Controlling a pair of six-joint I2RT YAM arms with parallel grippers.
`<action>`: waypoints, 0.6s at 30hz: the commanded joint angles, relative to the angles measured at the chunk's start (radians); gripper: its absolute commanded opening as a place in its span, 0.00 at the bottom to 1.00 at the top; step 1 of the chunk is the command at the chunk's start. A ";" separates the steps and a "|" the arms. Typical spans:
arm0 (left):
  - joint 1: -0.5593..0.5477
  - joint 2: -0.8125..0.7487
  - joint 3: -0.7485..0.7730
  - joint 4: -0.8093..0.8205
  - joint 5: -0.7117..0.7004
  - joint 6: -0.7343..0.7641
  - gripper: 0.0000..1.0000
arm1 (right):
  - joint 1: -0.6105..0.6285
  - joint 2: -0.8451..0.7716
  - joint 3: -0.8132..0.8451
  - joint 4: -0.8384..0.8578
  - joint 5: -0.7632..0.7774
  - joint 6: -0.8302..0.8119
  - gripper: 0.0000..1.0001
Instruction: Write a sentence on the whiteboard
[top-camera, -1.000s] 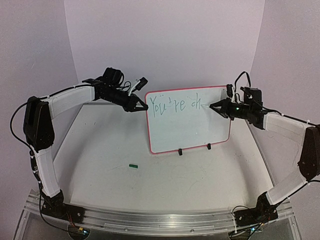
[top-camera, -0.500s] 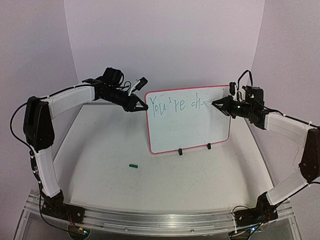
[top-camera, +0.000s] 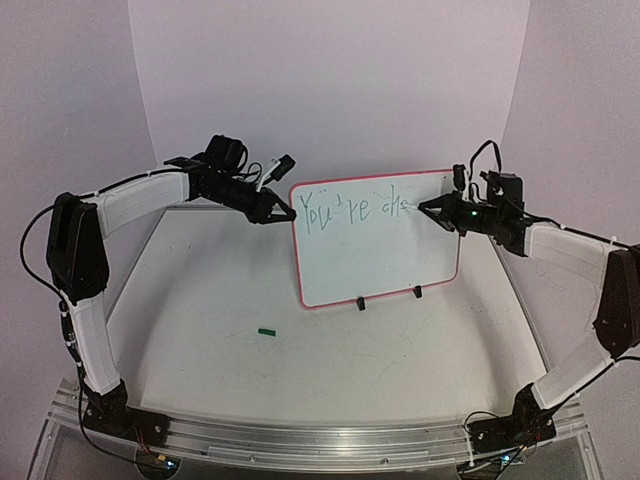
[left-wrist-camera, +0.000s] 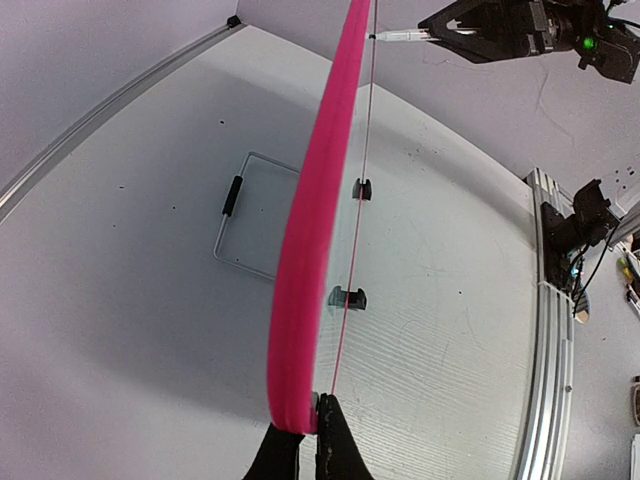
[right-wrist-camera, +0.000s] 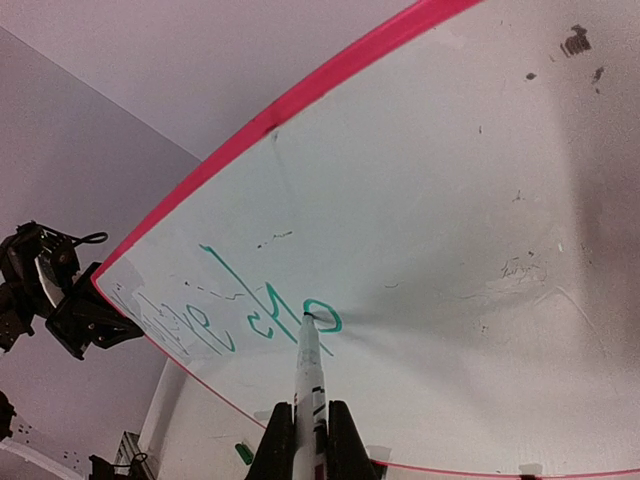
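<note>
The whiteboard (top-camera: 380, 255) stands upright on its two black clip feet toward the back of the table (top-camera: 220, 300), turned a little to its own left, and the sentence (top-camera: 350, 210) so far runs along its top edge in thin green as "You're ch" plus a fresh loop. That loop is what has changed: a second ago the line ended at "ch" with only a short stroke after it, and now the right wrist view shows a small closed curl under the marker (right-wrist-camera: 309, 360) tip, which I take to be the "e" being formed. The right gripper (top-camera: 428, 209) has dipped and shifted only slightly across that second, its fingers pinched narrow around the marker's barrel, the tip touching the board. The left gripper (top-camera: 290, 214) has not moved; it is clamped on the red frame at the board's upper left corner, steadying it. By my reckoning most of the second word and the whole lower line remain unwritten. A small green piece (top-camera: 266, 331), possibly the cap, lies well apart on the table
</note>
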 joint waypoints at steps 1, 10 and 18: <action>-0.013 0.022 0.015 -0.054 -0.052 0.051 0.00 | -0.004 0.007 0.010 0.030 -0.006 0.000 0.00; -0.013 0.030 0.025 -0.056 -0.052 0.050 0.00 | -0.004 -0.002 -0.043 0.029 0.000 0.004 0.00; -0.013 0.031 0.028 -0.063 -0.052 0.055 0.00 | -0.004 -0.046 -0.064 0.020 0.069 0.007 0.00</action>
